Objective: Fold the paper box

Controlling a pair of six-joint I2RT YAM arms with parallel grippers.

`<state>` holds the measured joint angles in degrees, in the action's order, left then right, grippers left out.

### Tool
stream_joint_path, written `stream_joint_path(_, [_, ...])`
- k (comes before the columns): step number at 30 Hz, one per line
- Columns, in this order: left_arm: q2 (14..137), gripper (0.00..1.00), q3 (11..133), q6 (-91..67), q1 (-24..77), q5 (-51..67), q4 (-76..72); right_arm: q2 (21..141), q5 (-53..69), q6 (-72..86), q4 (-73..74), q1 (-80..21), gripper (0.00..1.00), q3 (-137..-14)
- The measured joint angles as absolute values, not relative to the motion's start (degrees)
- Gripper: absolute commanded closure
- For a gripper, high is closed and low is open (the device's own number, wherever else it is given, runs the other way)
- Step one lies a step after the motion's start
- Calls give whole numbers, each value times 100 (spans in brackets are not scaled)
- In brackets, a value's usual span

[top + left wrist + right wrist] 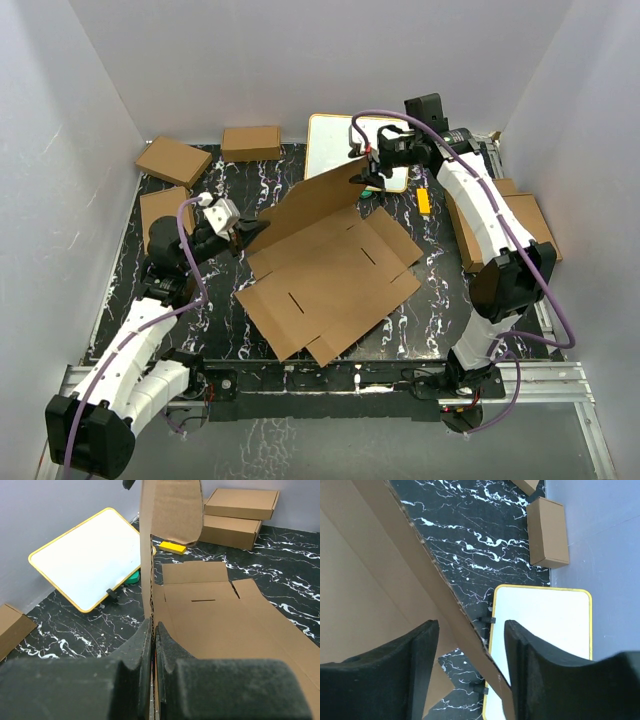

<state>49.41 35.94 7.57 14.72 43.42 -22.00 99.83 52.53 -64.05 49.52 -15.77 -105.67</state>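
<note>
The paper box (pixel 330 275) is a brown die-cut sheet lying flat mid-table, with its back-left panel (pixel 310 200) raised on edge. My left gripper (pixel 243 228) is shut on the near end of that raised panel. In the left wrist view the fingers (pixel 142 645) pinch the cardboard edge and the panel (pixel 170 510) stands upright ahead. My right gripper (pixel 370 178) is open at the panel's far end. In the right wrist view the panel's edge (pixel 435 580) runs between the spread fingers (pixel 530 650), apart from the pads.
A white board with a yellow frame (pixel 345 135) lies at the back, right behind the right gripper. Small folded brown boxes sit at the back left (pixel 173 160), back (pixel 250 143), left (pixel 165 210) and right (pixel 515 225). A yellow block (pixel 424 201) lies by the board.
</note>
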Motion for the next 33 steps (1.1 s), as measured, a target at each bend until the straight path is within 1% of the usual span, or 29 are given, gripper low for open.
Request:
stream_joint_path(4, [4945,100,3621,819,1476,4423,-2130,9996,5183,-6611,5068,-1592,72,-10582])
stream_joint_path(8, [4974,100,3693,913,1476,4421,-2012,9996,5155,-6792,5253,-1603,91,-10621])
stream_joint_path(9, [4978,100,3715,926,1476,4403,-1986,9996,5153,-6864,5293,-1603,92,-10621])
stream_joint_path(11, [4978,93,3754,947,1476,4327,-1933,9996,5144,-6987,5398,-1603,92,-10621])
stream_joint_path(12, [4978,83,3776,947,1476,4268,-1898,9996,5137,-7046,5454,-1603,92,-10621])
stream_joint_path(13, [4976,62,3806,941,1476,4209,-1835,9994,5129,-7081,5509,-1603,92,-10621])
stream_joint_path(14, [4974,49,3846,954,1476,4165,-1756,9990,5118,-7109,5546,-1603,92,-10619])
stream_joint_path(17, [4921,21,4182,878,1485,3968,-1068,9933,5039,-7181,5583,-1614,92,-10606])
stream_joint_path(20, [4733,4,4770,779,1485,3806,-121,9769,4963,-7175,5677,-1612,92,-10593])
stream_joint_path(24, [4261,3,5583,526,1485,3708,908,9487,4923,-7166,5706,-1612,92,-10578])
stream_joint_path(27, [4204,3,6278,504,1487,3758,1544,9371,4928,-7175,5749,-1612,92,-10554])
stream_joint_path(29, [4501,3,6995,556,1492,3813,2093,9367,4925,-7179,5798,-1612,92,-10551])
stream_joint_path(31, [5172,3,8040,602,1520,3839,2714,9367,4919,-7190,5848,-1612,92,-10516])
stream_joint_path(33, [5760,5,8696,580,1566,3833,3035,9367,4899,-7194,5892,-1612,92,-10510])
